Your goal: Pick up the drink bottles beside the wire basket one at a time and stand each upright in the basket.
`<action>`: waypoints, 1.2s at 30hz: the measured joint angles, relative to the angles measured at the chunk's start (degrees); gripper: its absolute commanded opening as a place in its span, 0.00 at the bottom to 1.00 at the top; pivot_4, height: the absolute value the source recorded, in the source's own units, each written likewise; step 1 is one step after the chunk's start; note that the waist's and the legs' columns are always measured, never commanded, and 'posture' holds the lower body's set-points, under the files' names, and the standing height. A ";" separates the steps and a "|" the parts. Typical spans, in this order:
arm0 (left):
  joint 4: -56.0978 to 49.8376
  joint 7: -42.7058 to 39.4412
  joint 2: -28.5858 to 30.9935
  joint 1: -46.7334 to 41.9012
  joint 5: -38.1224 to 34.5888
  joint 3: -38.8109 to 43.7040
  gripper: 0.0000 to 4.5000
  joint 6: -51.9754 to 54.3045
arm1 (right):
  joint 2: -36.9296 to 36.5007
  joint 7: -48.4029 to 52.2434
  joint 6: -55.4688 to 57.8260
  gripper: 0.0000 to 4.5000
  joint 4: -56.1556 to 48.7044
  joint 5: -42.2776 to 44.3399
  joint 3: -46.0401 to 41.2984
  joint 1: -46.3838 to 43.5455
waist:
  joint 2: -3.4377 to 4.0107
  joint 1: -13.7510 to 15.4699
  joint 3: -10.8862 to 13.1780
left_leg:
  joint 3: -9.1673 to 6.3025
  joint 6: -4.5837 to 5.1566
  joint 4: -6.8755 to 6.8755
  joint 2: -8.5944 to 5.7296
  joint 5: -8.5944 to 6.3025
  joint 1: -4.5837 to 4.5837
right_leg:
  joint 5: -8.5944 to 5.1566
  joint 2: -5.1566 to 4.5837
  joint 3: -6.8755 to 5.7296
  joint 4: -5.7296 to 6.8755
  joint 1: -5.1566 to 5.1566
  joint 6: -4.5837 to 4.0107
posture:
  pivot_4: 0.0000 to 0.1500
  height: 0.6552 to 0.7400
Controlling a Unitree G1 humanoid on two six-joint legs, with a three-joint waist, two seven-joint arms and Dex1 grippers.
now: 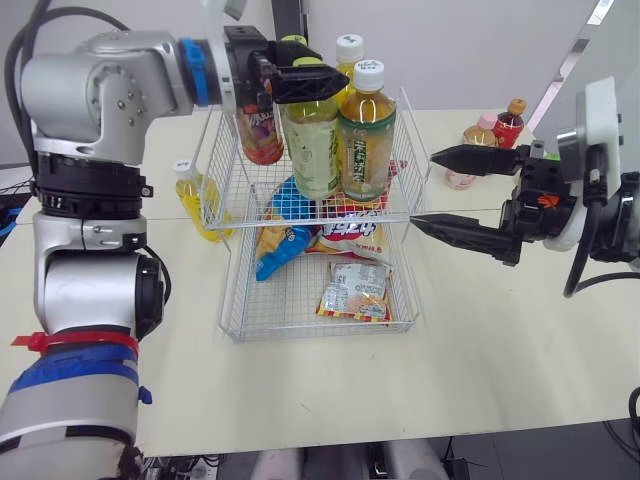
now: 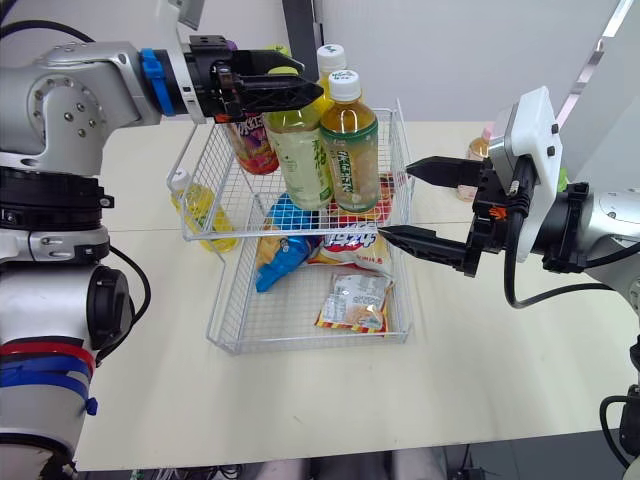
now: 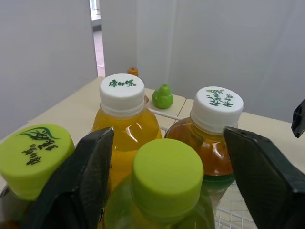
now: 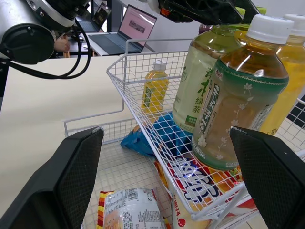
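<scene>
We see the pale green tea bottle (image 1: 312, 140) with the lime cap standing upright in the upper tier of the wire basket (image 1: 411, 150). It is at the front, touching the amber tea bottle (image 1: 366, 135) with the white cap to its right. Behind these two stands a yellow drink bottle (image 1: 348, 55), also white-capped. A dark red bottle (image 1: 262, 125) with a purple cap stands at the left of the same tier.

The left jaws sit over the pale green tea bottle. Their black fingers (image 3: 81, 186) are apart, one on each side of its cap, with a gap showing on both sides in the left wrist view.

One small yellow bottle (image 1: 193, 200) stands upright on the desk (image 1: 480, 330), just beside the basket's left wall and outside the mesh.

In the lower tier (image 1: 236, 300) we see snack packets lying flat: a blue one (image 1: 285, 245), a red and white one (image 1: 352, 235) and a small pale one (image 1: 355, 295).

The right jaws hang just beside the basket's right side, wide apart and holding nothing. The upper finger (image 1: 470, 158) is level with the upper tier and the other finger is lower.

Farther back on the right of the desk stand a pink bottle (image 1: 482, 130) and a red bottle (image 1: 508, 122) with an orange cap, close together and well apart from the basket.
</scene>
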 measured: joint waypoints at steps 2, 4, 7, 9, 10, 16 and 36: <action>-0.93 -0.99 0.92 0.01 -0.12 0.25 0.99 0.14 | -0.07 0.27 -0.14 1.00 0.10 -0.09 0.00 -0.01 | 0.00 0.02 0.00 | 0.00 0.00 0.00 0.00 0.00 0.00 | 0.00 0.00 0.00 0.00 0.00 0.00 | 1.00 1.00; -2.29 -1.54 2.13 0.00 -0.30 1.25 0.99 0.18 | -0.22 0.92 -0.70 1.00 0.48 -0.39 0.00 -0.02 | 0.00 0.01 0.00 | 0.02 0.00 0.00 0.00 0.00 0.00 | 0.00 0.00 0.01 -0.01 0.00 0.00 | 1.00 1.00; -3.95 -1.81 5.18 -0.02 -0.99 3.49 0.99 0.90 | -0.56 1.33 -1.49 1.00 1.07 -1.64 -0.01 -0.01 | 0.00 -0.09 0.00 | 0.00 0.00 0.00 0.03 0.00 0.01 | 0.00 0.02 0.00 0.01 0.00 0.00 | 1.00 1.00; -5.15 -1.64 8.13 0.00 -1.17 5.07 0.99 1.57 | -0.55 1.26 -2.44 1.00 1.07 -2.61 -0.01 0.02 | 0.00 -0.27 0.00 | 0.00 0.00 -0.01 0.03 0.00 0.02 | 0.00 0.02 0.00 0.01 0.00 0.01 | 1.00 1.00; -5.91 -1.44 9.52 0.04 -1.19 6.19 0.99 1.63 | -0.53 1.23 -2.86 1.00 1.05 -3.05 -0.02 0.07 | 0.00 -0.31 0.00 | 0.00 0.00 -0.02 0.03 0.00 0.02 | -0.01 0.02 0.00 0.00 0.00 0.01 | 1.00 1.00; -11.51 3.51 14.64 7.61 -0.83 13.26 0.99 0.90 | 2.11 0.52 -5.01 1.00 -1.25 -4.35 0.51 1.02 | 0.05 -0.09 -0.03 | 0.00 0.00 0.00 0.04 0.00 0.11 | -0.01 0.01 0.02 0.06 0.07 0.01 | 1.00 1.00; -16.72 4.22 24.46 51.67 0.17 37.30 0.99 -7.43 | 7.59 2.63 -11.54 1.00 -4.23 -8.12 4.31 8.83 | 0.02 0.34 -0.06 | 0.01 0.00 0.00 0.05 0.00 0.14 | 0.00 -0.07 -0.03 0.02 0.12 -0.01 | 1.00 1.00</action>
